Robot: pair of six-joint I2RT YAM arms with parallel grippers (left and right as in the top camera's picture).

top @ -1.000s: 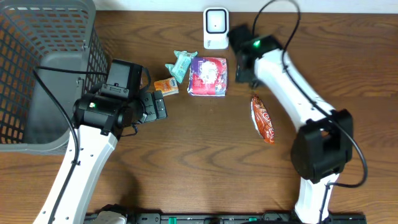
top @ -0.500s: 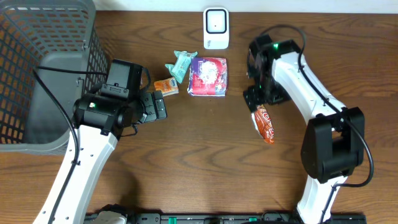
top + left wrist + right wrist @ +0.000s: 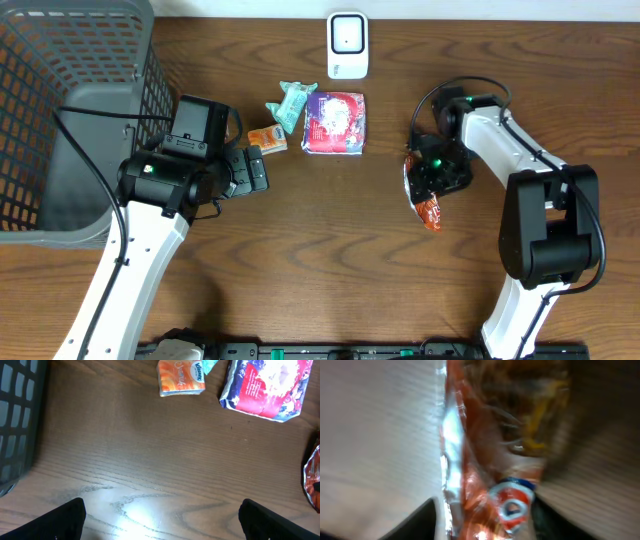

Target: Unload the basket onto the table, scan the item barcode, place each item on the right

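Presently the right gripper [image 3: 430, 180] sits low over the orange snack packet [image 3: 431, 212], which lies on the counter [image 3: 330, 260] right of centre, well apart from the white scanner [image 3: 347, 45] at the far edge. In the blurred wrist view the packet's crinkled foil runs between the jaws, but I cannot tell whether they are clamped on it or merely astride it. The left gripper [image 3: 162, 519] hangs over bare wood at the left, jaws wide apart and empty. The risks, as I judge them: slick foil pinched near one end could slide out or droop on the lift. A crumpled wrapper may also fold over the barcode, so the scanner never reads it. Which face carries the barcode is not visible.
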